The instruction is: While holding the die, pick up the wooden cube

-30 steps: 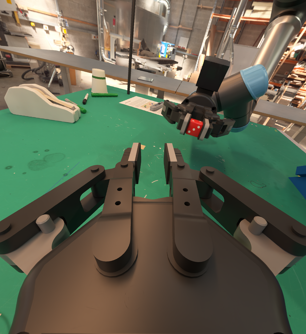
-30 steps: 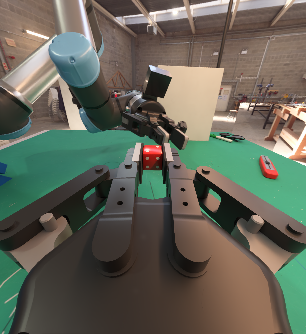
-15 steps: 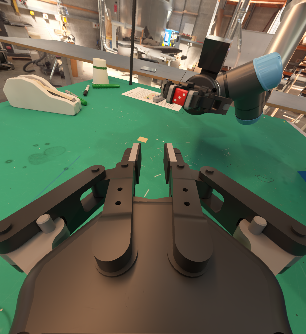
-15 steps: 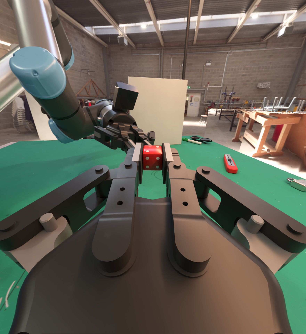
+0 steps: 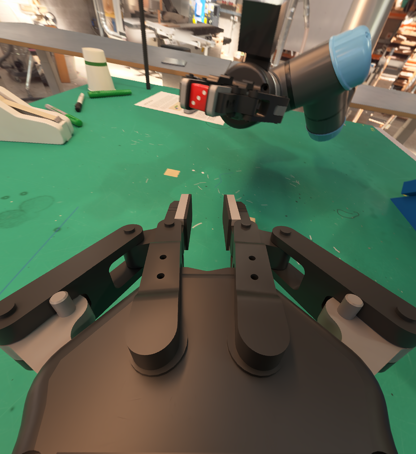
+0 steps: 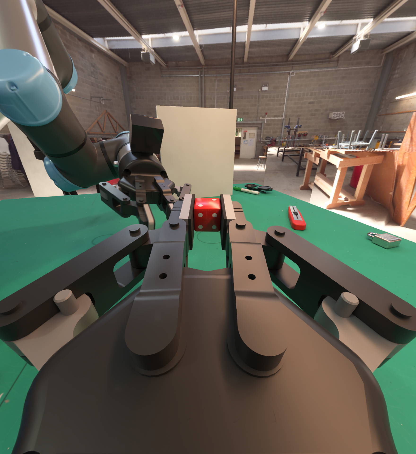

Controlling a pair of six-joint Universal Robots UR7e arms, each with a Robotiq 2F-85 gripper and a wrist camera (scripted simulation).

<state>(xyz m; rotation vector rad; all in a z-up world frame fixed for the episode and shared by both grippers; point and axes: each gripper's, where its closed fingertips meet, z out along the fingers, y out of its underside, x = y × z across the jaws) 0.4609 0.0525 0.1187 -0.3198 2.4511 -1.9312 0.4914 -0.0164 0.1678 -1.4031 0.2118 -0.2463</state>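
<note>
The right gripper (image 6: 207,213) pinches the red die (image 6: 207,214) clear above the green table (image 5: 104,159), freeing the left gripper (image 5: 207,208), spread and empty; the wooden cube shows in part behind the left gripper's right fingertip.

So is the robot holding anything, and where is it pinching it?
The right gripper holds the red die, pinched on two opposite side faces. The left gripper is open and holds nothing.
</note>
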